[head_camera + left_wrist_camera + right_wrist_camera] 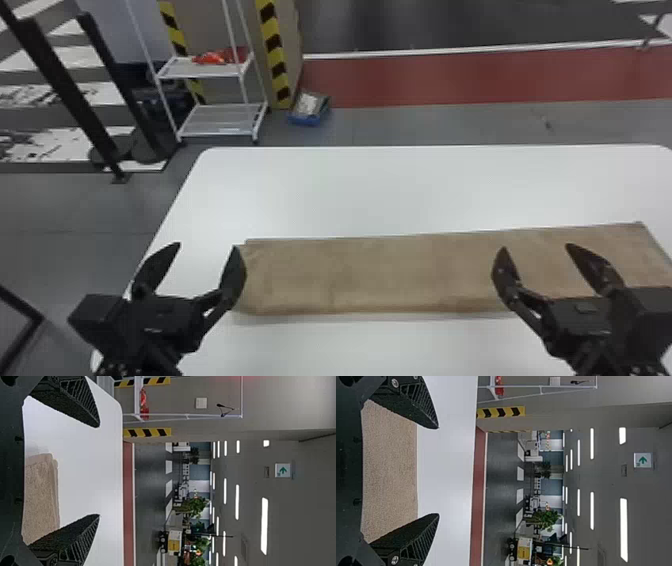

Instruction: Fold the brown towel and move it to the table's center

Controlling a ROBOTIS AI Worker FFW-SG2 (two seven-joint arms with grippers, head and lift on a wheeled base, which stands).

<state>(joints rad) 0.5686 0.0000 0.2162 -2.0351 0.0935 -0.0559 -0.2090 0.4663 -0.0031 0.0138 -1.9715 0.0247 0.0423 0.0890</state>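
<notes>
Brown towel [375,275] lies as a long folded strip across the near part of the white table [350,190]. Its near right corner is hidden behind the right gripper [536,247] or cut off. That gripper's fingers stand apart over the towel. Left gripper [205,246], fingers also apart, at the towel's left end; not touching it. Table's near edge cut off.

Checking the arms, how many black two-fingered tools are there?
2: the left tool near the left end of the long brown towel, the right tool above its right half.
</notes>
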